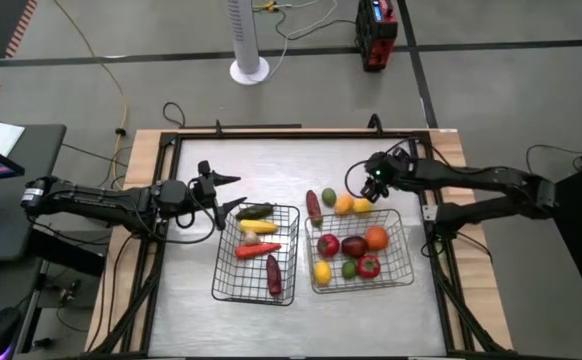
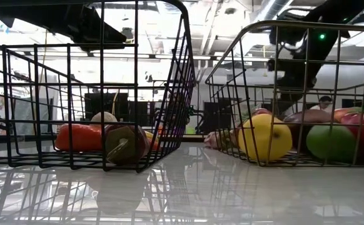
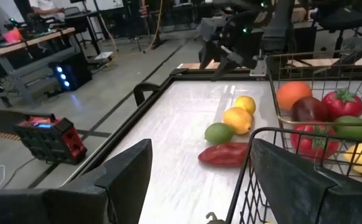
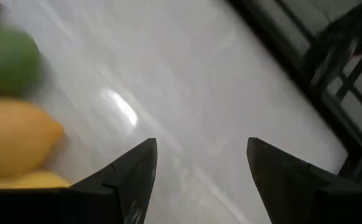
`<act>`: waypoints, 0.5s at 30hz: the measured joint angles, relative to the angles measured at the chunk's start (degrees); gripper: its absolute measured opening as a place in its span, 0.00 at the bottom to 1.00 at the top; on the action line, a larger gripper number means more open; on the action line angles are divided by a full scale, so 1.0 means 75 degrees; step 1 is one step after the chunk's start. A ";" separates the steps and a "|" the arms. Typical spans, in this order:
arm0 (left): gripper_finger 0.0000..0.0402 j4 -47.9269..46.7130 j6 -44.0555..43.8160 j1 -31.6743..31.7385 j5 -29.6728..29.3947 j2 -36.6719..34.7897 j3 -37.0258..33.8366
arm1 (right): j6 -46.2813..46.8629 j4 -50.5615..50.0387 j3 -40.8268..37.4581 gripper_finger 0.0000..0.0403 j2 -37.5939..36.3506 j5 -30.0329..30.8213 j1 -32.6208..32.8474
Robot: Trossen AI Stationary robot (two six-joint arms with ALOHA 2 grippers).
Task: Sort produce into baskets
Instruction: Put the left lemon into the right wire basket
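Two wire baskets sit side by side. The left basket (image 1: 221,285) holds long green, yellow, red and maroon produce. The right basket (image 1: 407,262) holds round red, orange, yellow and green pieces. Loose on the table behind them lie a maroon long piece (image 1: 314,207), a green round one (image 1: 328,196) and two yellow-orange ones (image 1: 352,205). My right gripper (image 1: 369,188) hovers open just above and beyond the yellow pieces (image 4: 16,134), with bare table between its fingers. My left gripper (image 1: 229,192) stands open at the left basket's far corner, holding nothing.
A dark frame rail (image 1: 301,130) borders the table's far edge. Bare tabletop (image 1: 271,165) lies behind the baskets, and more (image 1: 301,325) lies in front of them. Beyond the table stand a white fan base (image 1: 249,70) and a red box (image 1: 376,35) on the floor.
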 joint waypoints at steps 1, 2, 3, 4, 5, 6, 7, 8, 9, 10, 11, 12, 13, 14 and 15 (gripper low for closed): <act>0.65 0.0000 -0.0021 0.0000 0.0003 0.0000 0.0000 | 0.0014 -0.0155 0.0000 0.69 0.0099 -0.0030 0.0014; 0.65 -0.0003 -0.0032 0.0000 0.0003 0.0000 0.0000 | 0.0075 -0.0361 0.0000 0.69 0.0237 -0.0031 0.0071; 0.65 -0.0003 -0.0034 0.0000 0.0003 0.0000 0.0000 | 0.0157 -0.0558 0.0000 0.69 0.0385 -0.0037 0.0139; 0.65 -0.0003 -0.0032 0.0000 0.0003 0.0000 0.0000 | 0.0249 -0.0683 -0.0003 0.69 0.0503 -0.0048 0.0219; 0.65 -0.0003 -0.0026 0.0000 0.0003 0.0000 0.0000 | 0.0340 -0.0756 -0.0003 0.69 0.0617 -0.0049 0.0322; 0.65 -0.0003 -0.0011 0.0000 0.0003 0.0000 0.0000 | 0.0433 -0.0764 -0.0003 0.69 0.0728 -0.0060 0.0441; 0.65 -0.0002 0.0010 0.0003 0.0002 0.0000 0.0000 | 0.0497 -0.0730 -0.0003 0.69 0.0824 -0.0066 0.0573; 0.65 -0.0003 0.0023 0.0003 -0.0013 0.0000 0.0000 | 0.0544 -0.0674 -0.0003 0.69 0.0935 -0.0063 0.0725; 0.65 -0.0003 0.0042 0.0003 -0.0035 0.0000 0.0000 | 0.0598 -0.0625 -0.0003 0.69 0.1045 -0.0071 0.0881; 0.65 -0.0002 0.0044 0.0003 -0.0035 0.0000 0.0000 | 0.0652 -0.0582 -0.0003 0.69 0.1141 -0.0068 0.1041; 0.65 -0.0006 0.0044 0.0003 -0.0035 0.0000 0.0000 | 0.0701 -0.0567 0.0000 0.69 0.1228 -0.0072 0.1184; 0.65 -0.0011 0.0041 0.0003 -0.0035 0.0000 0.0000 | 0.0788 -0.0568 0.0000 0.69 0.1302 -0.0074 0.1324; 0.65 -0.0009 0.0041 0.0003 -0.0035 0.0000 0.0000 | 0.0895 -0.0565 0.0000 0.69 0.1362 -0.0074 0.1449; 0.65 -0.0009 0.0041 0.0003 -0.0035 0.0000 0.0000 | 0.1025 -0.0544 0.0000 0.69 0.1402 -0.0071 0.1569; 0.65 -0.0009 0.0041 0.0003 -0.0035 0.0000 0.0000 | 0.1136 -0.0538 0.0000 0.69 0.1406 -0.0068 0.1669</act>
